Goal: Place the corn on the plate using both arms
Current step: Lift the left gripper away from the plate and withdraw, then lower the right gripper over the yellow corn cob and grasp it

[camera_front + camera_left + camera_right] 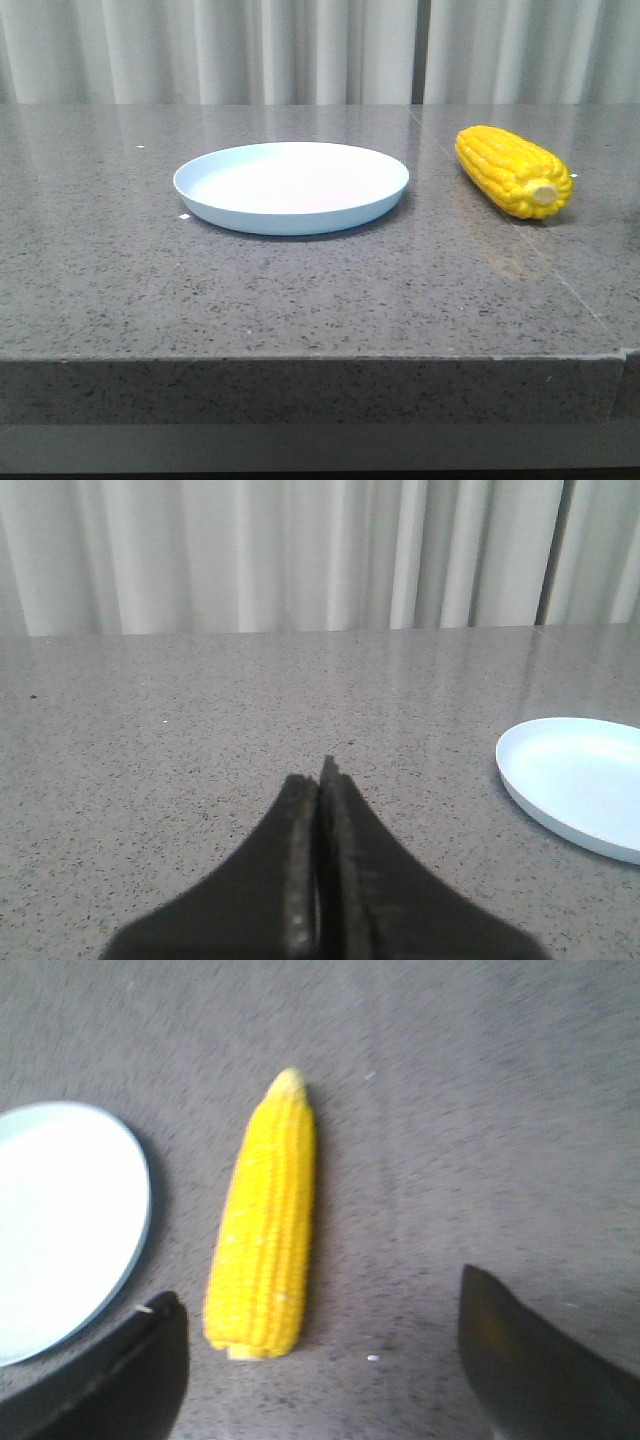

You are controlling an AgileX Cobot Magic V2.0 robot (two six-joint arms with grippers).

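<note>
Black forked fingers of the right gripper hang spread wide above the bright yellow glossy corn cob, which lies on the grey speckled stone table just beside the round pale blue plate, not touching. Left gripper pressed together, empty. Reach stage, I'd say: next, descend, straddle the cob, close.

A round, shallow, pale blue-white plate with a low raised rim is sitting flat and holding nothing. A bright yellow, glossy plastic-looking corn cob is lying on its side to the plate's right, near it but not touching, its pale round stub end pointing toward the front camera.
</note>
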